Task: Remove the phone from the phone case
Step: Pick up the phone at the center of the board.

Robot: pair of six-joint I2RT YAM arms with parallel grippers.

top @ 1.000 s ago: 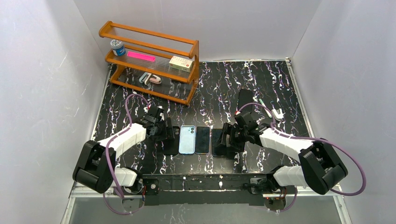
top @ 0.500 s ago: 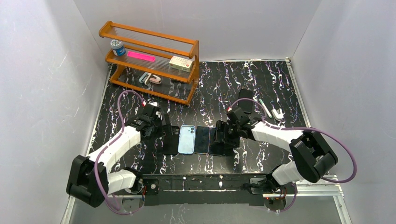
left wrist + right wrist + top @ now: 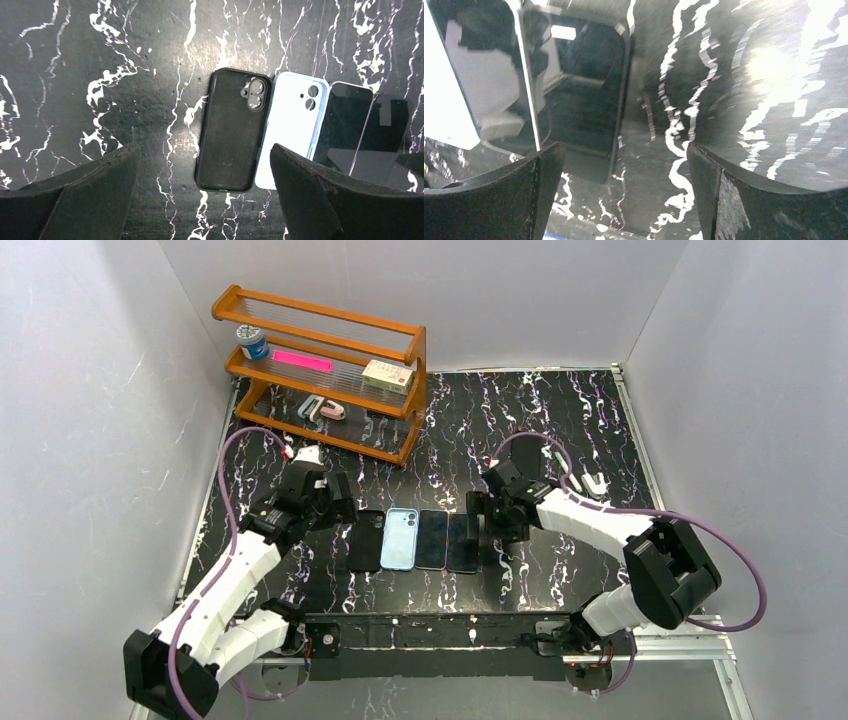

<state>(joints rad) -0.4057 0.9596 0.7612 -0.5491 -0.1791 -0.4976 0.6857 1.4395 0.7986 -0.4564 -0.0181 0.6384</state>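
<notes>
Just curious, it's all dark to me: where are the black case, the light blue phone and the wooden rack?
black case (image 3: 230,135): left wrist view, its middle.
light blue phone (image 3: 290,135): left wrist view, its back.
wooden rack (image 3: 418,365): top external view, right end panel.

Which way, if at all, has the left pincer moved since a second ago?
Yes, the left pincer drew away from the black case toward the wooden shelf.

In a row in front of the wooden rack (image 3: 417,360) lie one black phone case (image 3: 366,541), one pale blue phone (image 3: 400,539) and two dark-screened phones (image 3: 433,539). On the rack are one jar (image 3: 251,341), one pink strip (image 3: 301,360) and one box (image 3: 387,375).
</notes>
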